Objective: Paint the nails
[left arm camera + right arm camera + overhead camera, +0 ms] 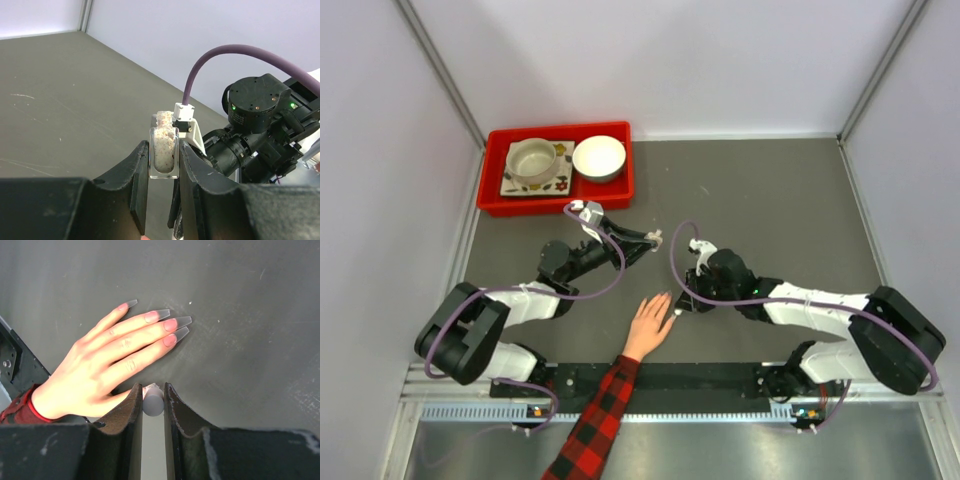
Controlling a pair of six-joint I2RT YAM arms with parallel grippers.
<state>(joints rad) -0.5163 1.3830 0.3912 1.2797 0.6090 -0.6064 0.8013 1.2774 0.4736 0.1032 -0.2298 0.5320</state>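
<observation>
A light-skinned hand (pixel 648 325) with a red-and-black plaid sleeve (pixel 595 420) lies flat on the dark table between the arms. In the right wrist view the hand (pixel 100 365) shows long nails (pixel 170 325), pink at the base with clear grey tips. My right gripper (pixel 153 389) is shut on a round pale-grey brush cap (pixel 153 405), just above the thumb side of the hand; the brush tip is hidden. It sits right of the fingers in the top view (pixel 682 300). My left gripper (pixel 164 146) is shut on a small clear polish bottle (pixel 164 150) with pale glittery content, held above the table beyond the fingertips (pixel 650 238).
A red tray (pixel 555 129) at the back left holds a white bowl (pixel 599 158) and a cup on a floral plate (pixel 533 162). White walls close in the table on three sides. The right arm's wrist (pixel 255 105) is close to the bottle.
</observation>
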